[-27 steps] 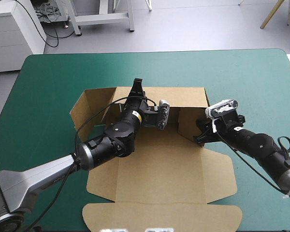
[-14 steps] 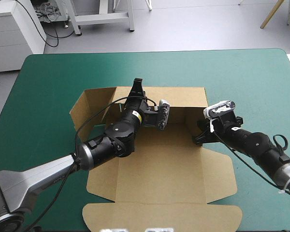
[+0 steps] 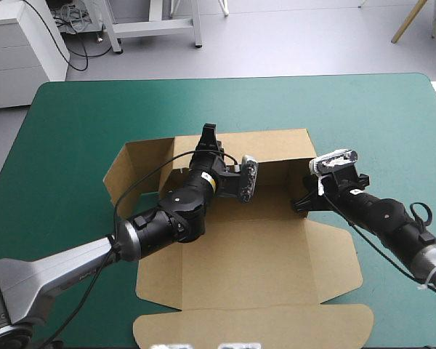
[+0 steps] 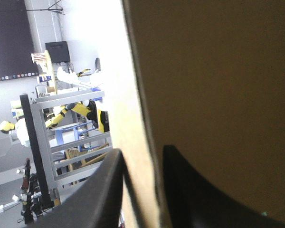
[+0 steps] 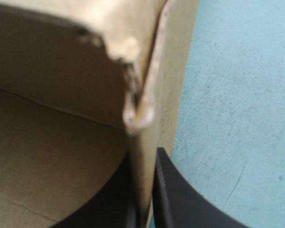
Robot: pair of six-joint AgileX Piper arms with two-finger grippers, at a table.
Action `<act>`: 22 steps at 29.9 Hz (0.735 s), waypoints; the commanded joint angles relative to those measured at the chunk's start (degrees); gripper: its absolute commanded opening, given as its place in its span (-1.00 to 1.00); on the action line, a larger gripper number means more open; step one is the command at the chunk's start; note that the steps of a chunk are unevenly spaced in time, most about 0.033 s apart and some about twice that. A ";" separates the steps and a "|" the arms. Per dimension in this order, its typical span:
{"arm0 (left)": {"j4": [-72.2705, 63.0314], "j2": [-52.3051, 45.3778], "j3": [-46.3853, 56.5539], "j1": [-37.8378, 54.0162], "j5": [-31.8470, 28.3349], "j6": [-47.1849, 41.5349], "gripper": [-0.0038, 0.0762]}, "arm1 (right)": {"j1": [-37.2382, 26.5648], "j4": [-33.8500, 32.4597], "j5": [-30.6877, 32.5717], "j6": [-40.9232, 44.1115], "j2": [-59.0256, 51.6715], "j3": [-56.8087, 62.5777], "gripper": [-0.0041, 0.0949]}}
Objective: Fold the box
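Box [image 3: 254, 254] slightly nearer than before, left gripper [image 3: 209, 132] opening at one wall, right gripper [image 3: 299, 203] clamped on another

1. Robotics lab or test room, not a home.
2. 2 robot arms, left arm [image 3: 73, 258] and right arm [image 3: 389, 214], at 1 table [image 3: 363, 109] with teal-green cover, both reaching to the box [image 3: 254, 254].
3. Bare grey floor [image 3: 291, 36] beyond the far edge.
4. White drawer cabinet [image 3: 14, 51], loose black cables [image 3: 73, 25] on the floor, grey metal stand legs [image 3: 156, 27].
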 commanded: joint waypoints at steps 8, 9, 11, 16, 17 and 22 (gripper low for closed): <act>-1.88 -6.35 -0.90 -9.62 2.29 -0.99 0.16 | 0.04 1.00 -1.62 -0.63 -1.09 -1.62 -0.96; -1.88 -6.85 -0.90 -10.37 2.43 -0.99 0.16 | 0.04 1.00 -1.71 -0.63 -1.09 -1.62 -0.96; -1.88 -7.93 -1.01 -11.92 2.43 -0.99 0.16 | 0.04 1.00 -1.89 -0.63 -1.09 -1.62 -0.96; -4.52 -10.86 -2.31 -13.20 2.31 -4.28 0.16 | 0.04 1.00 -2.01 -0.63 -1.09 -1.62 -0.96; -6.32 -11.39 -3.33 -13.20 2.31 -5.79 0.16 | 0.04 1.00 -2.01 -0.63 -1.09 -1.62 -0.96; -17.80 -12.08 -10.47 -10.37 2.72 -6.39 0.14 | 0.04 1.00 -2.01 -0.54 -1.09 -1.62 -0.96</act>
